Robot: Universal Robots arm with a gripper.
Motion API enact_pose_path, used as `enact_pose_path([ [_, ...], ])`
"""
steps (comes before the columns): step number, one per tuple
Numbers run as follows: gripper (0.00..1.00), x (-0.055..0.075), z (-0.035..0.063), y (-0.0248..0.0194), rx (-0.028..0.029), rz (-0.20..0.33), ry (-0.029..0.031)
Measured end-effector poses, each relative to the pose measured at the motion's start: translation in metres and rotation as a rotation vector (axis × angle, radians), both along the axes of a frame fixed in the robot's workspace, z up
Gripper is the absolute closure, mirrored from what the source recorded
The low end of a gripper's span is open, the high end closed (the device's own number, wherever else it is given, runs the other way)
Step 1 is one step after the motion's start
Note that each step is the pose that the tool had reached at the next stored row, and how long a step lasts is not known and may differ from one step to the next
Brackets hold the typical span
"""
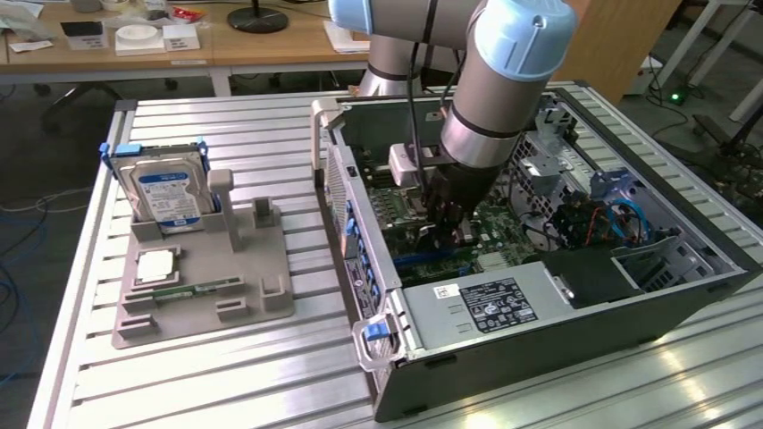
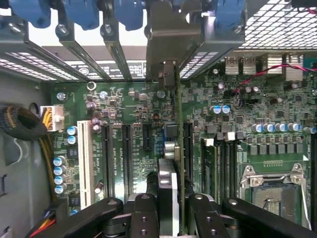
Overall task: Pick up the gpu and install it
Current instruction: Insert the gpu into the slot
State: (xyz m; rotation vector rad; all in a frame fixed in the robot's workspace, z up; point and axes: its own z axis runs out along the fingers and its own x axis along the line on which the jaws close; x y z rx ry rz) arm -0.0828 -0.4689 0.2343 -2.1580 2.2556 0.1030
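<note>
Exterior view: arm (image 1: 501, 89) reaches down into an open PC case (image 1: 573, 349) lying on its side on a slatted metal table (image 1: 238, 384). Gripper (image 1: 448, 223) is deep inside, over the motherboard (image 1: 399, 201), w/ case walls close around it. What it holds is hard to make out from here. In the case: a PSU w/ a black label (image 1: 489, 304) nearest the camera, and blue cables (image 1: 620, 219) toward the exterior view's right. On the exterior view's left, apart from the case, sits a grey holder tray (image 1: 203, 259). In it a hard drive w/ blue label (image 1: 167, 192) stands upright at the back, a CPU (image 1: 155, 265) lies flat, and a narrow memory stick (image 1: 197, 289) lies just in front of the CPU.

Wrist view: claw (image 2: 174, 213) is closed on the gpu (image 2: 179, 124), black fingers (image 2: 143, 215) on either side. The card is seen edge-on, standing upright over the board (image 2: 277, 114). Its silver bracket (image 2: 166, 44) is up against the rear slot openings, under a row of blue clips (image 2: 79, 12). Black expansion slots (image 2: 126, 153) run parallel on one side of the card, then a white slot (image 2: 84, 158). RAM slots (image 2: 218, 163) and the empty CPU socket (image 2: 270, 183) are on the other side. Can't tell whether the card edge touches a slot. A yellow/black cable bundle (image 2: 29, 129) sits by the case wall, well off the card. A red wire (image 2: 267, 69) crosses the board near the rear ports.
</note>
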Motion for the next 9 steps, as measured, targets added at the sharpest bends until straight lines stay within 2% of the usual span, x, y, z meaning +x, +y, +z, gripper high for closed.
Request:
enact_pose_path([
  [1,0.71,0.0001,-0.0001,0.0001,-0.0077,0.000,-0.0002],
  [2,0.71,0.0001,-0.0001,0.0001,-0.0099,0.000,-0.0001],
  [9,0.71,0.0002,-0.0001,0.0012,-0.0100,0.000,-0.0001],
])
